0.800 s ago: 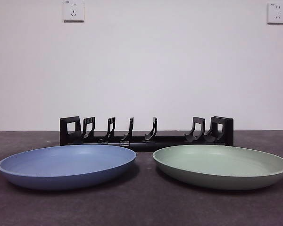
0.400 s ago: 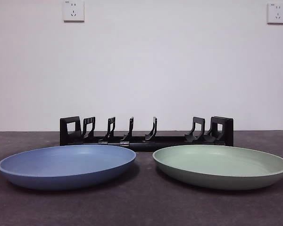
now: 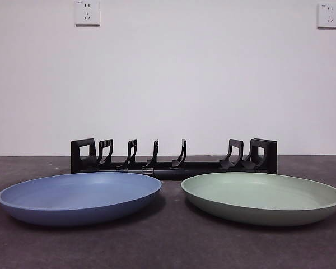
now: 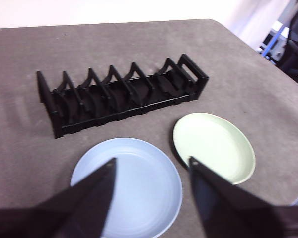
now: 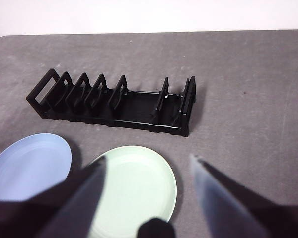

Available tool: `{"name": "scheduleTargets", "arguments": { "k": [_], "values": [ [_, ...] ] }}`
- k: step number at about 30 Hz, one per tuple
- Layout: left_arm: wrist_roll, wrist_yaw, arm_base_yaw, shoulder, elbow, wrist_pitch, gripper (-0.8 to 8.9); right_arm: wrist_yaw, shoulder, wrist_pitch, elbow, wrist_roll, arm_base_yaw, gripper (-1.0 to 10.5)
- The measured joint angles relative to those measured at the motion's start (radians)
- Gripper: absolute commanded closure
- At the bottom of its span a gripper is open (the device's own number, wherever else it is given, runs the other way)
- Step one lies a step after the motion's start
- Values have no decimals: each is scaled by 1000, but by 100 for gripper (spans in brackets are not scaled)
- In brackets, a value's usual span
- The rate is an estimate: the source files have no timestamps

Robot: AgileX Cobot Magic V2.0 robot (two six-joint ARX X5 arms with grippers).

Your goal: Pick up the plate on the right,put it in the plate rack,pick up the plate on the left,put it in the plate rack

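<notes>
Grey, faintly mottled table is shown carrying all three task items. The plate rack, black plastic with a row of upright curved prongs and boxy ends, is set lengthwise toward the rear of the table, and every slot is seen unoccupied. Two plates are laid flat in front of it, side by side and close together but not touching. In the front view the blue plate is placed at the left and the green plate at the right; both lie near the rack without contact.

The left tool is held high above the table, over the blue plate as judged from the left wrist view; its two black jaws are spread wide apart and nothing is gripped between them. The right tool is likewise held high, over the green plate in the right wrist view, jaws widely parted and nothing grasped. Neither tool is visible in the front view. Two white wall sockets are mounted on the pale wall behind.
</notes>
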Motion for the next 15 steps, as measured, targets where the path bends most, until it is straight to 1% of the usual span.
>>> {"name": "scheduleTargets", "arguments": {
  "k": [9, 15],
  "values": [
    [41, 27, -29, 25, 0, 1, 144, 0, 60, -24, 6, 9, 0, 286],
    [87, 28, -69, 37, 0, 2, 144, -2, 175, -54, 6, 10, 0, 289]
  ]
}}
